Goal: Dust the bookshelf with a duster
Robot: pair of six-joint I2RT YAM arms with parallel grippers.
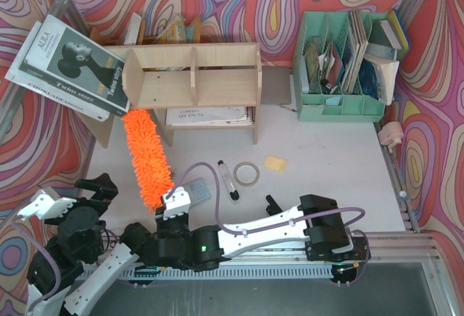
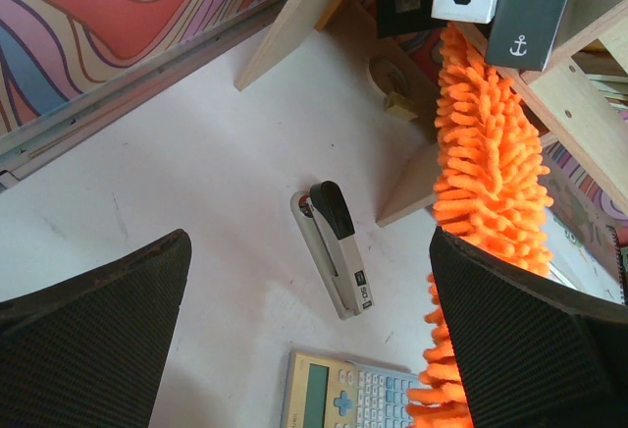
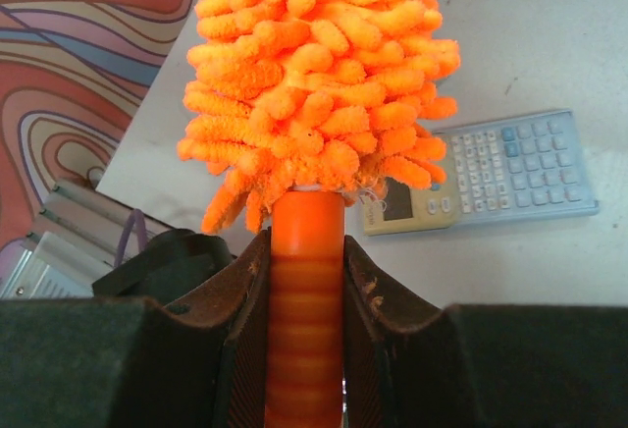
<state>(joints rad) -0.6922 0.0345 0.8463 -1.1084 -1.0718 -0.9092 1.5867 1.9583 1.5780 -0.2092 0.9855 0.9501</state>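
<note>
As right gripper clamps duster, tip meets left bookshelf edge.

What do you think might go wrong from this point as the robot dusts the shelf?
1. The tip of the duster sits by the left leg of the bookshelf, next to tilted magazines; a leftward sweep might topple them.
2. The right end effector is shut on the handle just below the long head, so pressing on the shelf may twist it in the grip.
3. The calculator lies close by that end effector; a low pass could drag it.
</note>
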